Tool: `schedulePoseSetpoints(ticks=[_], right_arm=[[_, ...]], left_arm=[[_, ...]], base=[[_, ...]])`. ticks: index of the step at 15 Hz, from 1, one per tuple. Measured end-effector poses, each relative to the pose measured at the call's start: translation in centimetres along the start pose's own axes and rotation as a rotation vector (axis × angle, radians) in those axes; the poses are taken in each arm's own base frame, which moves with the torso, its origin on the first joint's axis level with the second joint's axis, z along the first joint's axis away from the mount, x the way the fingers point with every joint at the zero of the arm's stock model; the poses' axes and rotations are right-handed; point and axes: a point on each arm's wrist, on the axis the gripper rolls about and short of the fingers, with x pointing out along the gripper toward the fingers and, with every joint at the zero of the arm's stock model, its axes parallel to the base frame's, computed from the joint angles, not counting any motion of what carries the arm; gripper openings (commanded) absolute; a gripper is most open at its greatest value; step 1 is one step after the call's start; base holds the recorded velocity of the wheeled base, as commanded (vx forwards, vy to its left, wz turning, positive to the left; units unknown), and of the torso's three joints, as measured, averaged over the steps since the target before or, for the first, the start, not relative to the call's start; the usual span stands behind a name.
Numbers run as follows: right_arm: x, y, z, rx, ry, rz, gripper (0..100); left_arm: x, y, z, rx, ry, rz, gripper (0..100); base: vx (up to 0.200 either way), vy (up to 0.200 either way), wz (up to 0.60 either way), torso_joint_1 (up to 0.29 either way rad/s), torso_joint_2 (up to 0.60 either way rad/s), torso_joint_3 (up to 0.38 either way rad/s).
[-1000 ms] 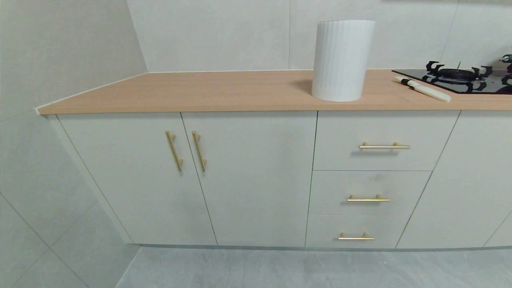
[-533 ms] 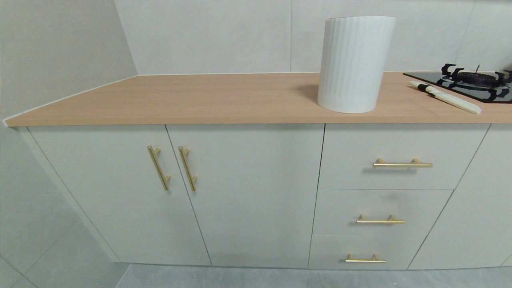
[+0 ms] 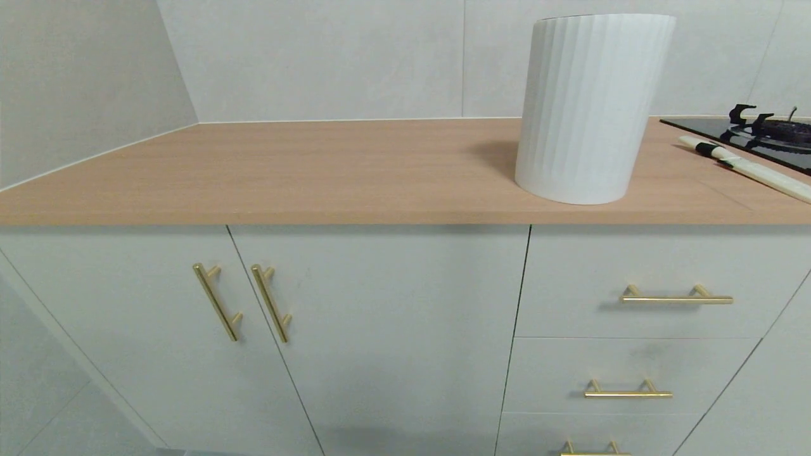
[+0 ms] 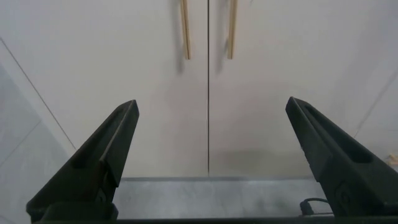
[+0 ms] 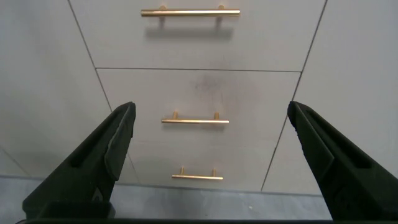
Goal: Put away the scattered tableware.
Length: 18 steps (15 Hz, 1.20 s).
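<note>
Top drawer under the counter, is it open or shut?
Shut. The top drawer front lies flush with the cabinet door beside it, with only thin seams around it.

White ribbed container point(image 3: 586, 107): tall cylinder, upright on the wooden countertop point(image 3: 285, 171) near its front edge. Cream utensil point(image 3: 747, 168), knife-shaped with a black band: lying flat, angled, beside the black hob point(image 3: 770, 136), apart from the container.

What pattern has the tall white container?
Fine vertical ribbing on the tall white container; best in the head view.
</note>
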Motion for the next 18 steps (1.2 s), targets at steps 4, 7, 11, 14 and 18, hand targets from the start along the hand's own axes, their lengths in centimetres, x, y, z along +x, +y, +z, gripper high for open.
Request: schedulePoseSetpoints(ticks=[4, 7, 11, 14, 18], right_arm=[[0.0, 0.0, 0.0, 0.0, 0.0, 0.0, 100], [0.0, 0.0, 0.0, 0.0, 0.0, -0.001, 100], [0.0, 0.0, 0.0, 0.0, 0.0, -0.001, 100], [0.0, 0.0, 0.0, 0.0, 0.0, 0.0, 100], [0.0, 0.0, 0.0, 0.0, 0.0, 0.0, 100]], left_arm=[[0.0, 0.0, 0.01, 0.0, 0.0, 0.001, 100], [0.0, 0.0, 0.0, -0.002, 0.0, -0.001, 100], [0.0, 0.0, 0.0, -0.002, 0.0, 0.0, 100], [0.0, 0.0, 0.0, -0.002, 0.0, 0.0, 100], [0.0, 0.0, 0.02, -0.002, -0.001, 0.0, 100]], base=[[0.0, 0.0, -0.45, -0.002, 0.0, 0.002], [0.0, 0.0, 0.0, 0.0, 0.0, 0.0], [0.0, 0.0, 0.0, 0.0, 0.0, 0.0], [0.0, 0.0, 0.0, 0.0, 0.0, 0.0], [0.0, -0.15, 0.0, -0.002, 0.0, 0.004]])
